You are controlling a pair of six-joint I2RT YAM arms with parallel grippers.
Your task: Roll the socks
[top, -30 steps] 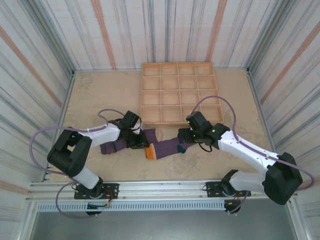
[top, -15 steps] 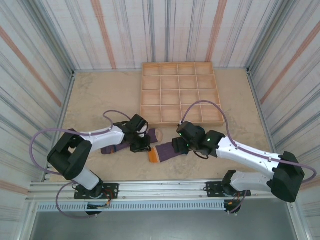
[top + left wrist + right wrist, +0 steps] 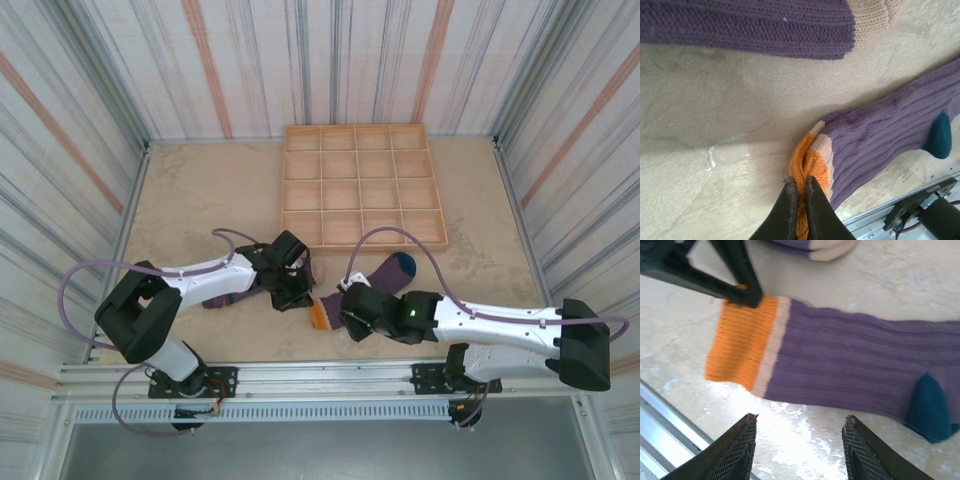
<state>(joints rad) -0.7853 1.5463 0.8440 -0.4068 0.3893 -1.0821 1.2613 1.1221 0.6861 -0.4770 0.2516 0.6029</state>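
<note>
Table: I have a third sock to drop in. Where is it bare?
Bare: the table between the wooden divider tray and the left wall, and the narrower strip between tray and right wall. Crowded: in front of the tray, where the left hand pinches the orange-cuffed sock, the right hand hovers by it, and the peach-cuffed sock lies.

My two arms as I watch from afar, left arm (image 3: 205, 278) and right arm (image 3: 490, 322) in white shells over black joints, a mauve cable (image 3: 120, 265) along each, slim smooth black fingers (image 3: 787, 210) on my left gripper (image 3: 800, 179), cross-hatched black pads (image 3: 737, 455) on my right gripper (image 3: 800, 416)
</note>
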